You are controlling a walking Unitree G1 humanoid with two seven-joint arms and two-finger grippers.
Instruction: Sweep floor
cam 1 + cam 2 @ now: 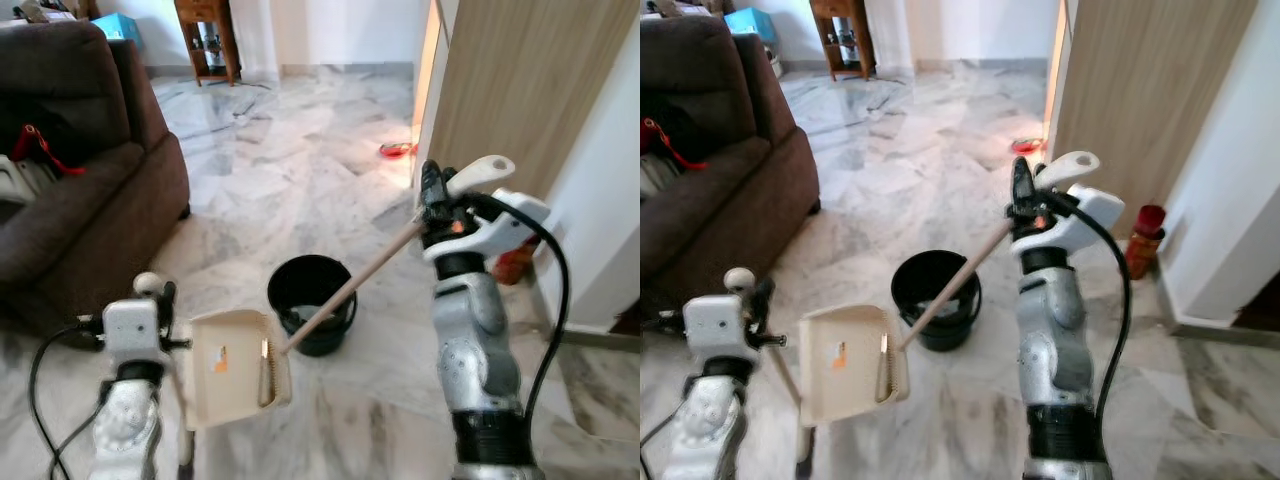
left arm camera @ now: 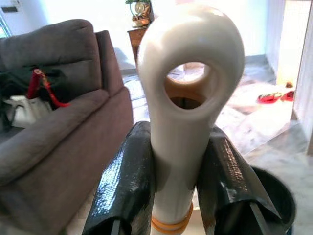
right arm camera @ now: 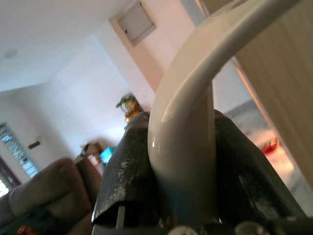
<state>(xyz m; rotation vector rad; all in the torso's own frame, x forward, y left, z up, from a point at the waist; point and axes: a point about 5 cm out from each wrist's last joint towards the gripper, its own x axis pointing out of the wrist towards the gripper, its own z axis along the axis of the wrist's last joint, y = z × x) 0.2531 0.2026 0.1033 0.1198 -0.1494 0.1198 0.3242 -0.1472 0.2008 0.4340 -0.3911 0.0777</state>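
1 dustpan (image 1: 235, 365), 1 broom (image 1: 350, 285), 1 bucket (image 1: 312, 300), 2 grippers

The floor (image 1: 300, 170) is pale grey-veined marble, glossy, running back to the far wall at twelve o'clock. A black bucket (image 1: 312, 300) stands on it near the middle. At nine o'clock a brown sofa (image 1: 85, 190) sits on it, well apart from the bucket. At the far wall, around eleven o'clock, a small wooden cabinet (image 1: 207, 38) stands on it. A red thing (image 1: 397, 150) lies on the marble at one o'clock, beside the wood-panelled wall; too small to tell what it is. At three o'clock another red object (image 1: 1145, 240) stands on the floor against the white wall.
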